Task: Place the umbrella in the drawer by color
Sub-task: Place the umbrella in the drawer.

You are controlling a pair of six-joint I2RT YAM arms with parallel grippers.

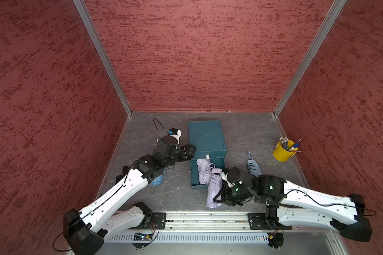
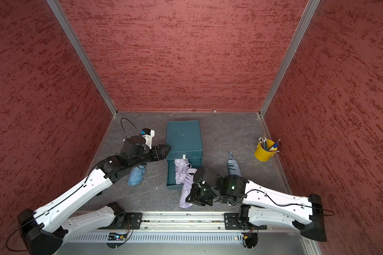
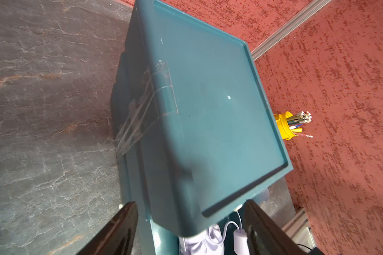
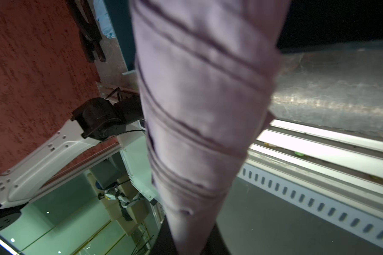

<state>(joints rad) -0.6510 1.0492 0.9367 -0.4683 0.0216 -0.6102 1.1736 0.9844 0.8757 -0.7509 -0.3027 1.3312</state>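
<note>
A teal cabinet (image 1: 206,136) stands mid-table with its drawer (image 1: 193,176) pulled out toward me. One lilac umbrella (image 1: 202,170) lies inside the drawer. My right gripper (image 1: 221,194) is shut on a second lilac umbrella (image 1: 215,189), which slants over the drawer's front right corner; its folded cloth (image 4: 203,110) fills the right wrist view. My left gripper (image 1: 191,150) is open at the cabinet's front left corner, its jaws on either side of that corner (image 3: 189,204) with nothing held. Two light blue umbrellas lie on the table: one (image 1: 157,180) under my left arm, one (image 1: 253,165) right of the drawer.
A yellow cup of pens and pencils (image 1: 283,151) stands at the table's far right. Red walls close in the back and both sides. A metal rail (image 1: 208,217) runs along the front edge.
</note>
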